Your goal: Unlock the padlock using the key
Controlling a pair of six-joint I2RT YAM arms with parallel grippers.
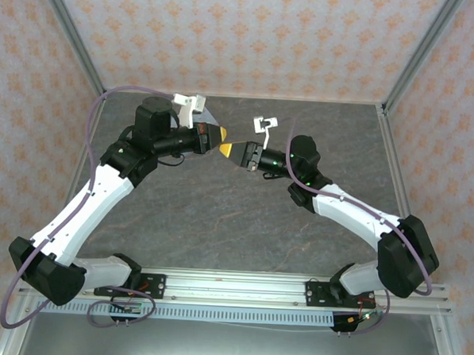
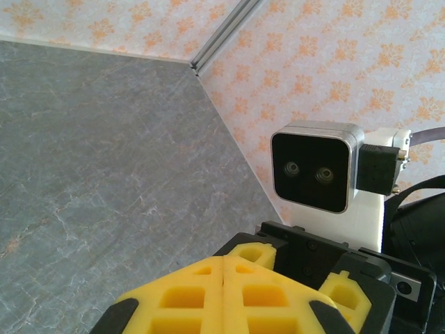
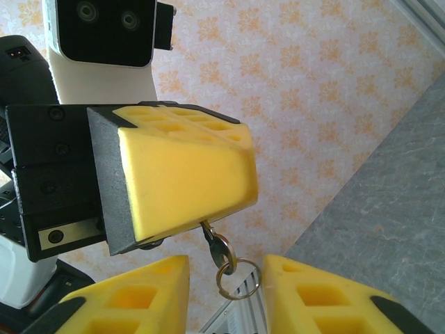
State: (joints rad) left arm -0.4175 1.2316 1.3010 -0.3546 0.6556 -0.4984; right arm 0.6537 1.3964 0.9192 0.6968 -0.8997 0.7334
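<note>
My left pincer (image 3: pixel 201 174) is clenched, and the key (image 3: pixel 218 246) hangs out of its underside by the shaft, with a small ring (image 3: pixel 236 278) dangling from its head. Both arms meet nose to nose well above the table (image 1: pixel 219 224). My right pincer (image 3: pixel 224 271) is released, one pad on each side of that ring. I see no padlock between the left pads. I take this as a handover of the key. I would bring the right pads in higher, onto the flat head rather than the loose ring. Then I would close gently and hold still, with no sideways pull, while the left opens and lets the key go.
</note>
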